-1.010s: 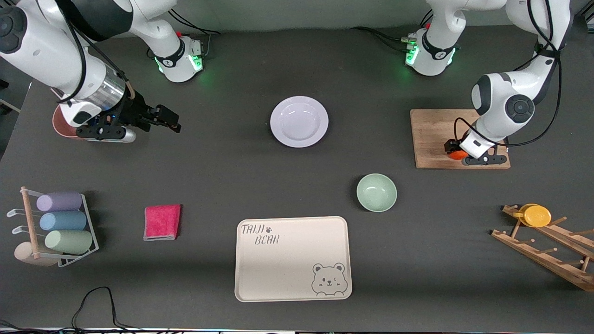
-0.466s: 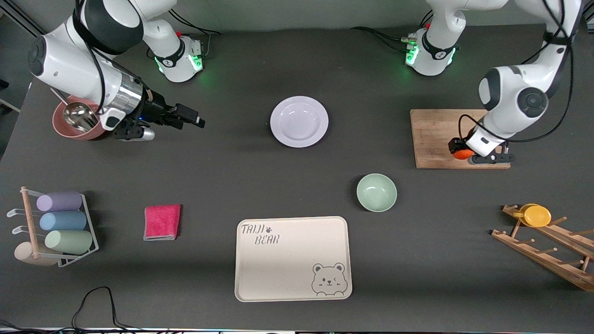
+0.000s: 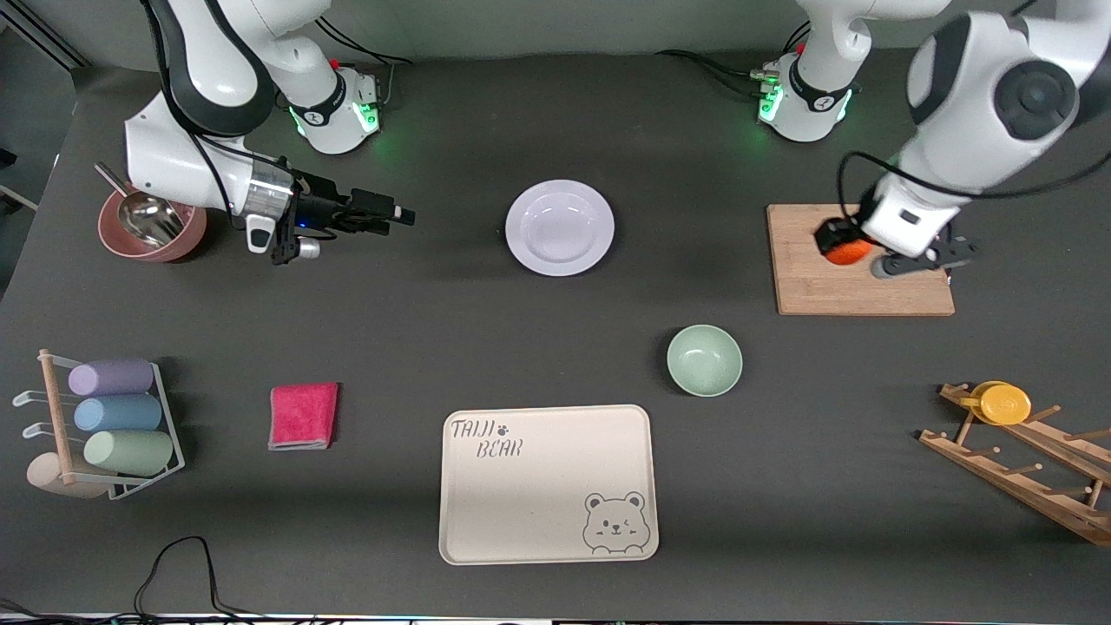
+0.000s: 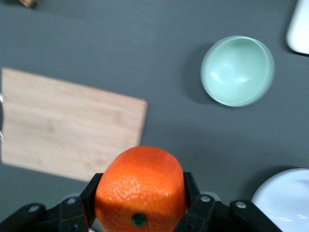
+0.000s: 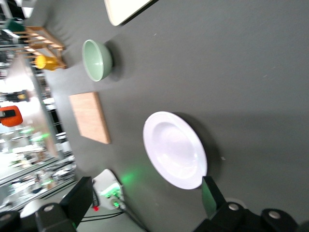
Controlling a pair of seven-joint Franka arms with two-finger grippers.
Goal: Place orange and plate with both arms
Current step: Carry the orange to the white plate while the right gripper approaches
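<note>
Left wrist view shows the left gripper (image 4: pixel 139 205) pinching the orange (image 4: pixel 140 188), lifted over the wooden board (image 3: pixel 859 260). The right gripper (image 3: pixel 382 214), fingers spread, hangs above bare table beside the plate (image 3: pixel 560 227), toward the right arm's end.

We see even overhead light, soft shadows under the plate (image 3: pixel 560 227) and green bowl (image 3: pixel 704 359), glare on the plate, and blur smearing the right wrist view's edge.
</note>
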